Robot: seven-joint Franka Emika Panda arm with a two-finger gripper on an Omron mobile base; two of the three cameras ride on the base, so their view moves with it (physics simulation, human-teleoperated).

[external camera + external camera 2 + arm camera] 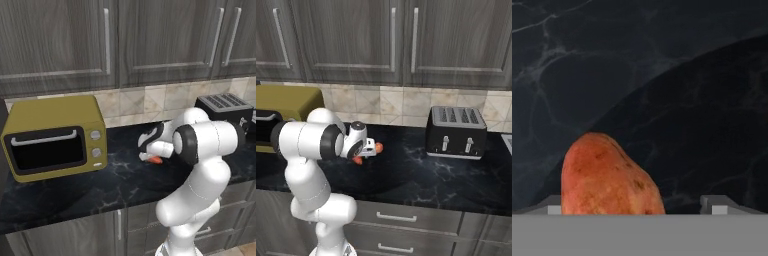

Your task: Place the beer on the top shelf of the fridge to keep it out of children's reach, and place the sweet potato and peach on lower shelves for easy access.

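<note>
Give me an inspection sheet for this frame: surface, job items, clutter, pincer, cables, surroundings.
Surface: black marbled counter, bare in front of the arm.
Job's things: sweet potato lies on the counter between the finger tips, nearer one of them; peach on the counter just beside the pincer; beer and fridge: nothing seen.
Clutter: olive-yellow microwave, door shut; black four-slot toaster.
Pincer: open, down low over the sweet potato, straddling it; touching or not, cannot tell.
Cables: nothing seen.
Surroundings: dark wood wall cabinets above, beige tile backsplash, grey drawers below the counter.
</note>
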